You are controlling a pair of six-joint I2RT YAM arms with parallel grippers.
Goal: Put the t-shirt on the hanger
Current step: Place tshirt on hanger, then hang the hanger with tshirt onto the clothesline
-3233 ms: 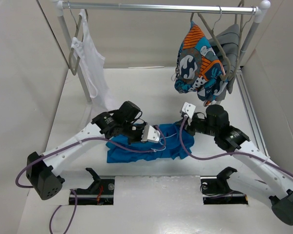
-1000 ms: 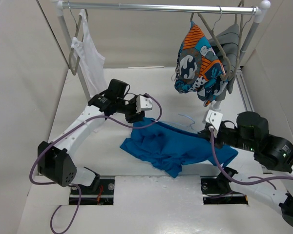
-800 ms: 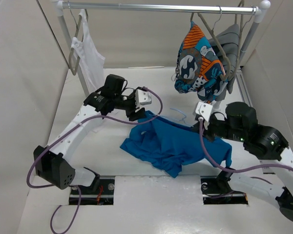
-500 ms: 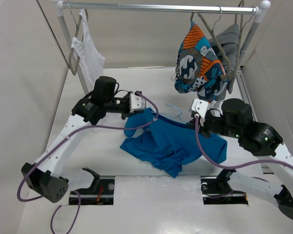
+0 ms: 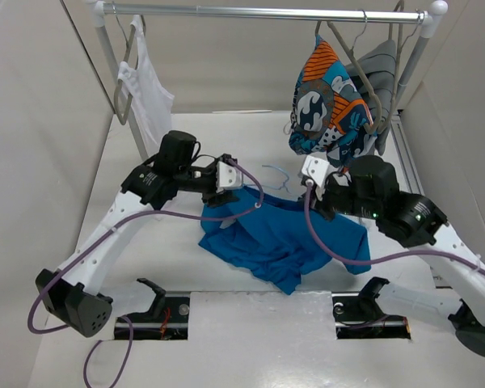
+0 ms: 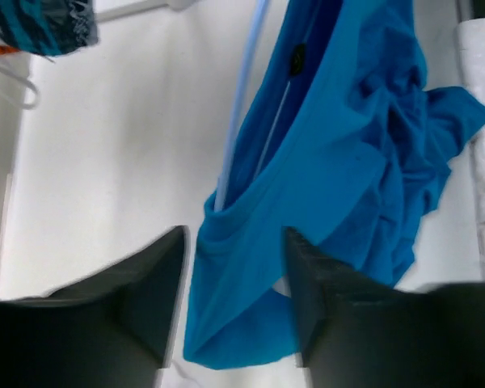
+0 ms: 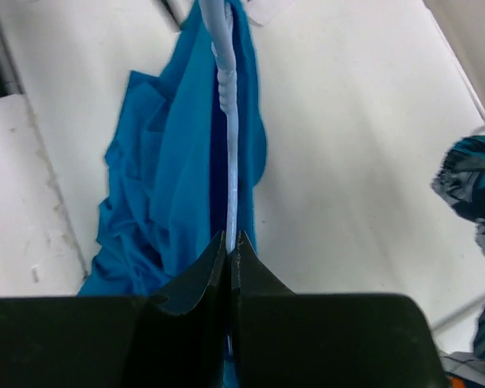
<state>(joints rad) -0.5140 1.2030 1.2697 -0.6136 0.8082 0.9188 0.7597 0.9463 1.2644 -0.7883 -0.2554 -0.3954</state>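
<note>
Your left end effector (image 6: 234,238) sits left of centre in the top view. Its fingers are partly apart, and a fold of the t-shirt's (image 5: 275,234) edge fills the gap and is lifted off the counter (image 5: 250,331). Your right end effector (image 7: 229,238), right of centre, is clamped narrowly on the hanger (image 7: 229,121). The light-blue wire runs straight up the middle of the right wrist view, with blue fabric on both sides. In the left wrist view the wire slants down into the shirt's opening. The rest of the shirt lies crumpled on the counter between the two arms, lower centre of the frame.
</note>
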